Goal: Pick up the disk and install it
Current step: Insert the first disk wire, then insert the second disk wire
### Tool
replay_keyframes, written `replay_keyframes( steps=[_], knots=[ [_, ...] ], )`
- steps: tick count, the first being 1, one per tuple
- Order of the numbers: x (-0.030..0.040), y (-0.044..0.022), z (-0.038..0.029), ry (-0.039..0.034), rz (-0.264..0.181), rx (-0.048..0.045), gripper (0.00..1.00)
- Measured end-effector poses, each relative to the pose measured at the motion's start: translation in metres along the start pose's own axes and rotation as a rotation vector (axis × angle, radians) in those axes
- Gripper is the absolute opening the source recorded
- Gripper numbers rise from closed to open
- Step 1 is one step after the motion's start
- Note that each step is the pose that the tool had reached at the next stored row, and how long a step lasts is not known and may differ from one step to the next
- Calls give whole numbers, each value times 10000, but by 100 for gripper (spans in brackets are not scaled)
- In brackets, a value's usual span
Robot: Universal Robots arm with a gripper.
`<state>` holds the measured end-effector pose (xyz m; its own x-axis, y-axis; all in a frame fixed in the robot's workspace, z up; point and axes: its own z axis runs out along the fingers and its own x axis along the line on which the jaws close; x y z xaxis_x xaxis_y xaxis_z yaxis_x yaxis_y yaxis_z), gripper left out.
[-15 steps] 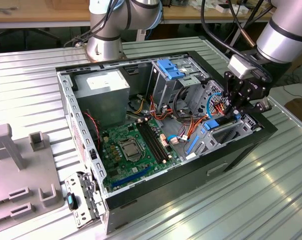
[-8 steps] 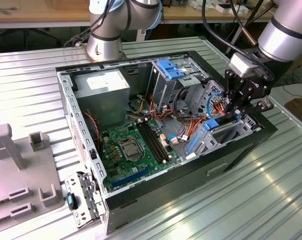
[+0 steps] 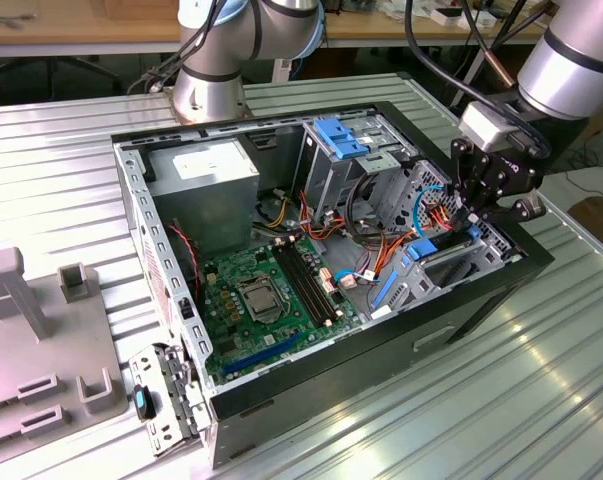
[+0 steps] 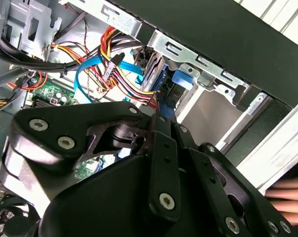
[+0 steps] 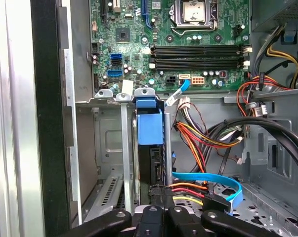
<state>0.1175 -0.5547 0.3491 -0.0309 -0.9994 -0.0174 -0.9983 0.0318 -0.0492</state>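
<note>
Blue plastic marks the carrier of the disk (image 5: 149,127), which stands on edge in a slot of the drive cage (image 5: 120,148) at the front corner of the open computer case (image 3: 281,395). In the first wrist view the disk's long axis runs from the end effector (image 5: 161,210) toward the motherboard (image 5: 188,44), with the blue bracket tab at the far end and the dark body partly sunk between the cage's metal walls. In the exterior view the disk (image 3: 436,245) shows as a blue strip lying along the case's side wall on the exterior view's right, directly under the end effector (image 3: 478,215).

The arm (image 3: 571,60) enters from the exterior view's upper right and bends down over the case rim, so that the black end effector points down into the cage. The arm's base (image 3: 211,85) stands on the ribbed metal counter (image 3: 501,400) behind the case.

In both wrist views the black fingers (image 4: 161,143) are drawn close together at the near end of the disk (image 4: 163,106); they are shut without gripping it, though any contact itself is hidden by the linkage. Orange, red and yellow power wires (image 5: 198,143) and a flat blue cable (image 5: 213,182) lie just beside the disk.
</note>
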Motion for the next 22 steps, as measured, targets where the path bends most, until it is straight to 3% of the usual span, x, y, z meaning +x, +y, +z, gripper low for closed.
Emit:
replay_keyframes(
  steps=[13, 22],
  knots=[
    [0, 0, -7, 1, 0, 0, 11],
    [-4, -6, -114, 6, 0, 0, 11]
  ],
)
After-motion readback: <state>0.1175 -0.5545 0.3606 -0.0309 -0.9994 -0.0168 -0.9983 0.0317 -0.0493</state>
